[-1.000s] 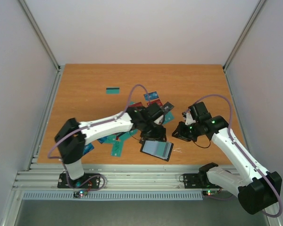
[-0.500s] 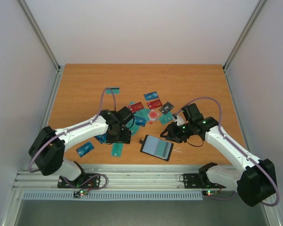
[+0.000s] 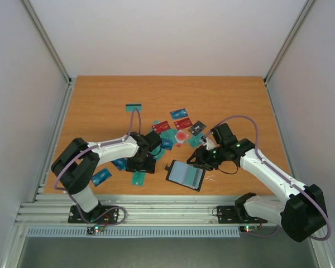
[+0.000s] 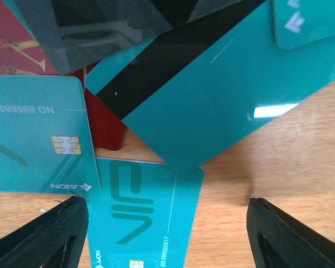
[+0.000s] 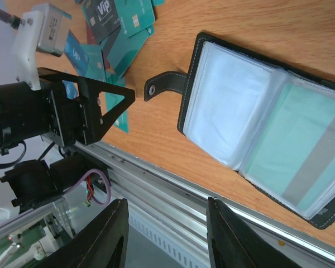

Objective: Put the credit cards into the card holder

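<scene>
— Question of reach: which arm is nearer the credit cards (image 3: 168, 134)?

— The left one. In the top view the left tool (image 3: 140, 163) hangs over the left end of the loose scatter at the middle of the counter (image 3: 100, 100). The right tool (image 3: 199, 161) sits just beside the upper right edge of the card holder (image 3: 185, 175).

— Where does the holder lie?

— Open and flat near the counter's front edge, at the lower centre of the frame, between the two arms and to the right of the left tool. The right wrist view shows a grey-striped teal card (image 5: 301, 151) in the right leaf. The left leaf's pocket looks empty.

— How do the tools stand?

— Both hold nothing. The left one's fingers (image 4: 50, 234) are spread wide, one in each lower corner of its view. The right one's fingers (image 5: 114, 234) are parted with bare space between them.

— What does the pick turn on?

— A teal card (image 4: 148, 218) at the lower centre of the left wrist view, between the two fingers. Its long axis runs up and down the frame, so the fingers face its long edges. Its upper edge meets the corner of a black-striped teal card (image 4: 212, 95), and a chip card (image 4: 33, 139) borders its left side. It lies flat on the wood, so getting under its thin edge is probably the hard part.
</scene>
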Controlling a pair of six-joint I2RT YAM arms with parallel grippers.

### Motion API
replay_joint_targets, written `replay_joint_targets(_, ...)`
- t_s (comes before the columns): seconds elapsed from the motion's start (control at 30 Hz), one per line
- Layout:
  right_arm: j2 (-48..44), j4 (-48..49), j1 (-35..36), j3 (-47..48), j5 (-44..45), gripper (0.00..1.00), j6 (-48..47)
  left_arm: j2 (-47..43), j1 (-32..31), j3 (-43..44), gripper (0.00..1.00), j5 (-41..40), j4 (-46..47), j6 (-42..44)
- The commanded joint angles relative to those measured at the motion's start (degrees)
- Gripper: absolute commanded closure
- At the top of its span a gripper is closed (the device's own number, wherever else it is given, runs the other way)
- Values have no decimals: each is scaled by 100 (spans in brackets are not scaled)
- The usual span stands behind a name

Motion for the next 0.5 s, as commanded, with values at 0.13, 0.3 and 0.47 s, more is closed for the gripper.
replay_joint_targets(0.13, 35, -74, 44, -13, 69, 60, -13, -57, 40, -455, 18, -147, 299, -262)
replay_joint_targets(0.3, 120, -41, 38, -8, 43, 60, -15, -68, 129, -786, 20, 56, 558, -237)
replay_joint_targets(0.47, 127, -36, 40, 16, 45, 60, 4, -109, 140, -1050, 27, 264, 756, -298)
